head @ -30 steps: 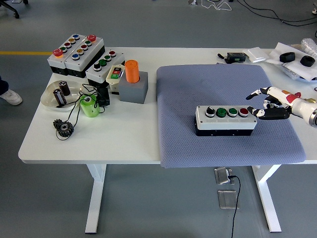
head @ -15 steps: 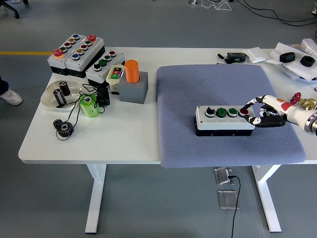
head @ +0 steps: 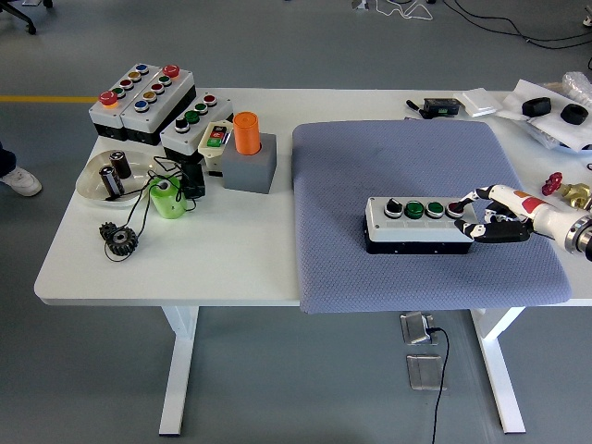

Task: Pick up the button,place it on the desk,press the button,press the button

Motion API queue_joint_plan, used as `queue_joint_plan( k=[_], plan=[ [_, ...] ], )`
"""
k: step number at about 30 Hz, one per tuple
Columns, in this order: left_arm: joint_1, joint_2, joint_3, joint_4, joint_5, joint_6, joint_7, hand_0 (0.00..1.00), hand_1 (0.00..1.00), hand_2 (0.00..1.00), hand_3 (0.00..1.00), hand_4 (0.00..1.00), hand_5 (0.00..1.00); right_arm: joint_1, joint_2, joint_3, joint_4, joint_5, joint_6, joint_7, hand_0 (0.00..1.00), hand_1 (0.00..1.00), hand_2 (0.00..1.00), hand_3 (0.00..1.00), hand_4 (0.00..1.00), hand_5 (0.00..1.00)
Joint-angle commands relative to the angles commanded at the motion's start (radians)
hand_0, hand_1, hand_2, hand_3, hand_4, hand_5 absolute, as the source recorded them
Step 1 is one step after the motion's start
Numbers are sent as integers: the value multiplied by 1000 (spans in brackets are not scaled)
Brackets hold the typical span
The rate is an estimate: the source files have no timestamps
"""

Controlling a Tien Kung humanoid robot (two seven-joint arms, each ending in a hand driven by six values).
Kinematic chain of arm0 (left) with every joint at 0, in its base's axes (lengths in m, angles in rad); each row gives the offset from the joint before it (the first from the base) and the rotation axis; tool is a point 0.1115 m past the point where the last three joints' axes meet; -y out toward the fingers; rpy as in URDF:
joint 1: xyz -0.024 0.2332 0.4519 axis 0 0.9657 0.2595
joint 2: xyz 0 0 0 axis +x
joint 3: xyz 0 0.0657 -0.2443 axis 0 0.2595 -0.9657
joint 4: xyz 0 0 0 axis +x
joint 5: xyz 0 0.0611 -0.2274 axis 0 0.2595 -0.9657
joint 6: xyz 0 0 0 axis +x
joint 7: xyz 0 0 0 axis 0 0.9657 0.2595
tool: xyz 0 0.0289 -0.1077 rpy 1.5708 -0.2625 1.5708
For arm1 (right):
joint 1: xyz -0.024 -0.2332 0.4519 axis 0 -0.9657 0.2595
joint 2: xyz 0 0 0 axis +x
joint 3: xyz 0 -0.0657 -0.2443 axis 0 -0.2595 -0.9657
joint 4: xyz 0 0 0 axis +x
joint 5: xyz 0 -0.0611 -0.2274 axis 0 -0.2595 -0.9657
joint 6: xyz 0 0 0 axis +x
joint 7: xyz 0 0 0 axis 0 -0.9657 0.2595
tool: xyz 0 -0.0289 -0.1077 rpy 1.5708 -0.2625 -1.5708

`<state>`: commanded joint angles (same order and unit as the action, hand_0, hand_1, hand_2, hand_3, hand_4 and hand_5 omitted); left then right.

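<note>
— Where are the fingers (head: 470, 198) right now?

— Curled loosely over the right end of the button box (head: 421, 225). The right hand (head: 490, 215) comes in from the right edge, and its fingertips sit at the box's rightmost button, the red one (head: 454, 210). The thumb lies low along the box's right end. Whether a fingertip actually bears on that button I cannot tell from here; it looks to be touching or just above.

— So it isn't gripping the box?

— It doesn't look like it. The fingers are bent but not closed round anything.

— And the box itself?

— It lies flat on the grey-blue mat (head: 416, 157), toward the mat's near right part, long side facing the table's near edge. Four buttons in a row on top: a black one at the left, two green ones, then the red.

— What's beyond that?

— The mat covers the right half of the white table (head: 185, 264). On the left half, well apart from the hand, stand more button boxes (head: 143, 100) at the far corner, an orange cylinder (head: 246, 132) upright in a grey block (head: 248, 167), a white dish (head: 97, 176), a green cup (head: 166, 198) and a small black gear (head: 120, 240). No left arm shows.
</note>
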<state>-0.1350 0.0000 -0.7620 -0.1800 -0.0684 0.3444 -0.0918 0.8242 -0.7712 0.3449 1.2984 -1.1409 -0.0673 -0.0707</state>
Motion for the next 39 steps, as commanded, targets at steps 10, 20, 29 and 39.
queue_joint_plan(
  k=[10, 20, 29, 39],
  plan=[
    [1, 0, 5, 0, -3, -2, -1, 654, 701, 725, 498, 321, 958, -5, 8, -12, -8, -16, 9, -13, 147, 2, 51, 718, 615, 480],
    [-5, 0, 12, 0, -6, -2, 0, 655, 703, 725, 499, 320, 957, 5, 10, 77, 41, -33, -10, -6, 148, 2, 51, 719, 614, 489],
    [-9, 0, 14, 0, -12, -2, -3, 655, 703, 725, 499, 320, 957, 15, 39, 52, 26, -32, -7, -12, 148, 2, 52, 720, 612, 489],
    [-15, 0, 9, 0, -9, 0, -2, 655, 703, 725, 500, 318, 957, 22, 53, 28, 10, -31, -5, -12, 150, 2, 53, 721, 610, 487]
  ],
)
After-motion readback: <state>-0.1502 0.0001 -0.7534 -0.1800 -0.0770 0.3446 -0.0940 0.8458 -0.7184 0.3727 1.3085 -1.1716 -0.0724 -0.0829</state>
